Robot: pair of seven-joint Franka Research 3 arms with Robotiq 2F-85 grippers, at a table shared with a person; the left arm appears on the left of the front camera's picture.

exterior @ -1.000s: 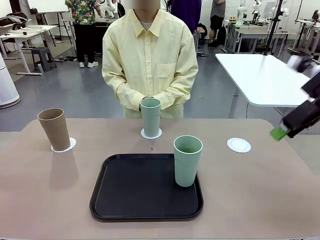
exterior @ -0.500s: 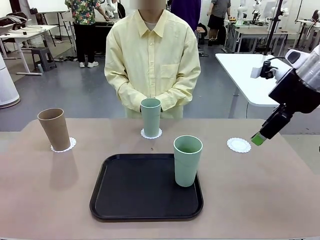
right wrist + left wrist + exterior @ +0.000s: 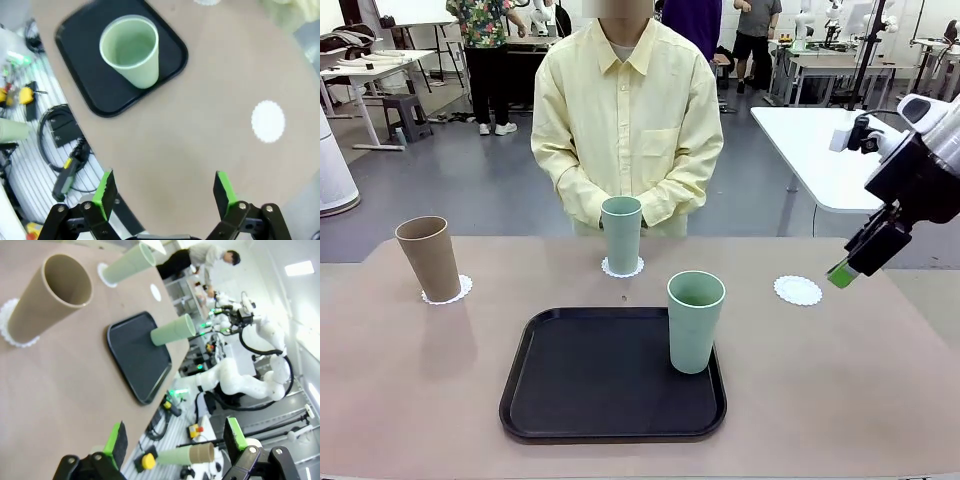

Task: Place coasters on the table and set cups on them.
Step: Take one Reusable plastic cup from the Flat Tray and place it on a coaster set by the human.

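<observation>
- The right arm reaches in over the table's [image 3: 840, 390] right edge, with the right gripper [image 3: 842, 272] tilted down-left beside the bare doily [image 3: 797, 290], fingers spread wide and empty.
- It has shifted slightly sideways since half a second earlier.
- The left gripper [image 3: 175, 437] also gapes and holds nothing.
- The brown cup [image 3: 429, 258] and the far green cup [image 3: 621, 234] stand on doilies [image 3: 462, 290]; the third cup [image 3: 695, 320] stands on the tray [image 3: 560, 400].

Bright, even overhead light fills the room, and the cups [image 3: 696, 320] throw soft, faint shadows on the matte table [image 3: 840, 400]. The left wrist view washes out near a ceiling lamp [image 3: 299, 268] and bends at its edges. The right wrist view is slightly soft toward its top.
</observation>
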